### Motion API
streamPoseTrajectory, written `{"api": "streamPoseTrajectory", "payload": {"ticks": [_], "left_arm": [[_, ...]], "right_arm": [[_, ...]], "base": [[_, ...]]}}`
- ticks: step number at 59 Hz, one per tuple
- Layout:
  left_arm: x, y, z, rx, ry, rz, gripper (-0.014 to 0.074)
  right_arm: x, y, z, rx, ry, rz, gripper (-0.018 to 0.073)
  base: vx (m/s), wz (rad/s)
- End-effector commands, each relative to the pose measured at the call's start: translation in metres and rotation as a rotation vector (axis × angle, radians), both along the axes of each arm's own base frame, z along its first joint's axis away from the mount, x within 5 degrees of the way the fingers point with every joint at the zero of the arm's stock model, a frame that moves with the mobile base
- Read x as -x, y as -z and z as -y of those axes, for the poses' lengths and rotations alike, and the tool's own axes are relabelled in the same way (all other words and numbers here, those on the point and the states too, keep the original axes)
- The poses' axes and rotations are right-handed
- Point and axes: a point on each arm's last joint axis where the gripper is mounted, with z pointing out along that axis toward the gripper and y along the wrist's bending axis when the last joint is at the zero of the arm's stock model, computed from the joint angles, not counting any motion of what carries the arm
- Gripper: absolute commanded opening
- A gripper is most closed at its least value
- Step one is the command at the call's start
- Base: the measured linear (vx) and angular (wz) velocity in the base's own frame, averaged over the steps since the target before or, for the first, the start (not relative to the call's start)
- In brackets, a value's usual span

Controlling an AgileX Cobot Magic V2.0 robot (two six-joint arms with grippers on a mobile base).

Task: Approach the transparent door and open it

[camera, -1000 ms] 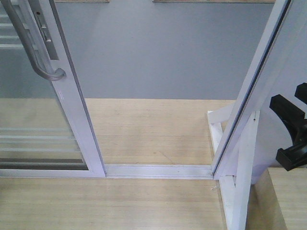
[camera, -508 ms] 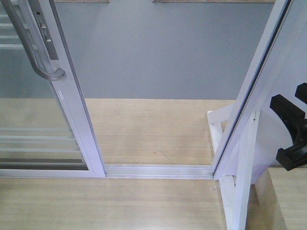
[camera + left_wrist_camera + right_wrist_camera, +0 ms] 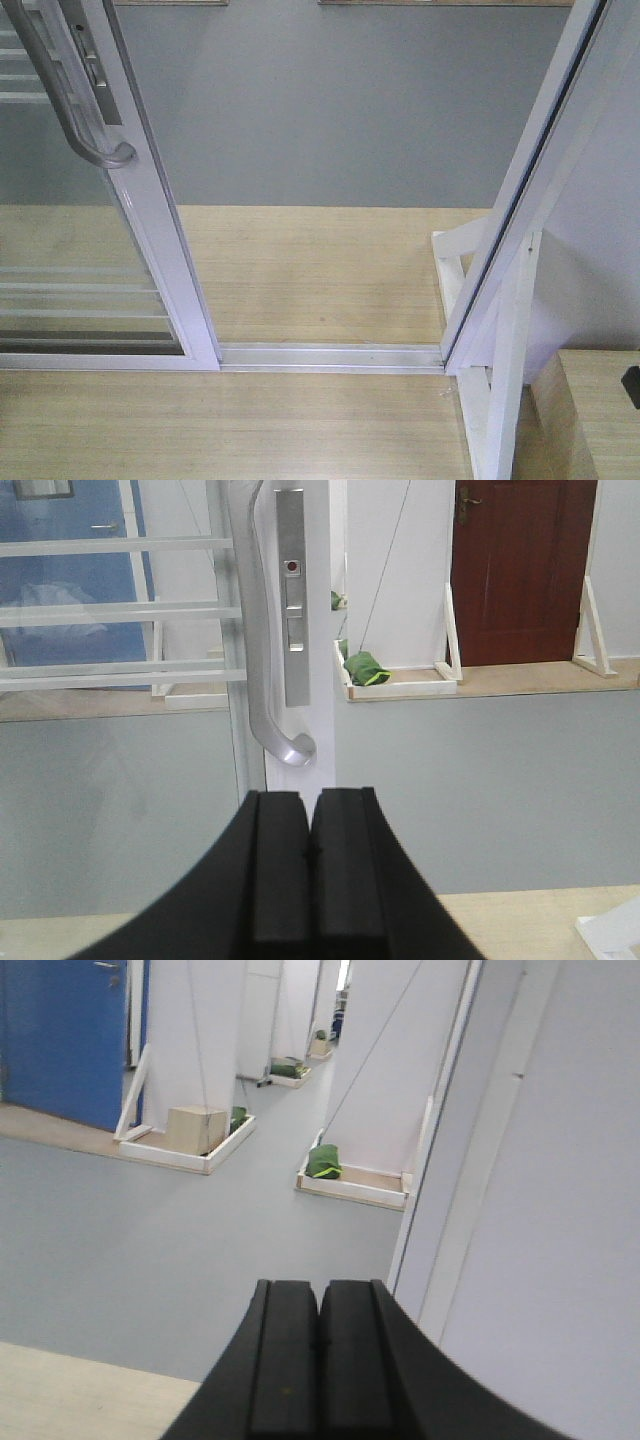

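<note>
Left wrist-mounted view shows the black left gripper [image 3: 311, 852], jaws together and empty, below the white-framed transparent door's [image 3: 120, 630] curved silver-grey pull handle [image 3: 258, 650], likely lined up to slide it.

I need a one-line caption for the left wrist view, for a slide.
Left gripper, fingers together, faces the transparent door just below its curved silver handle and lock plate.

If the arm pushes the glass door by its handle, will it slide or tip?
The transparent door probably slides: its frame sits in a floor track. It looks rigid, probably heavy. The curved handle is smooth metal, perhaps slippery for the shut left gripper.
</note>
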Motion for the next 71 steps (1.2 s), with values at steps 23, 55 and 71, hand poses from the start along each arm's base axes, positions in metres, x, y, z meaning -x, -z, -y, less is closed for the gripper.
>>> {"api": "streamPoseTrajectory", "payload": {"ticks": [23,55,71], "left_arm": [[0.000,0.002,0.000,0.011,-0.003,0.059,-0.0006],[0.000,0.002,0.000,0.011,-0.003,0.059,-0.0006],[0.000,0.002,0.000,0.011,-0.003,0.059,-0.0006]], "right_arm": [[0.017,0.053,0.011,-0.058,0.162,0.021,-0.0009],[0.016,0.053,0.011,-0.064,0.160,0.016,-0.0008],[0.016,0.053,0.011,-0.064,0.160,0.016,-0.0008]], "base": [[0.00,0.00],[0.00,0.00],[0.00,0.00]]}}
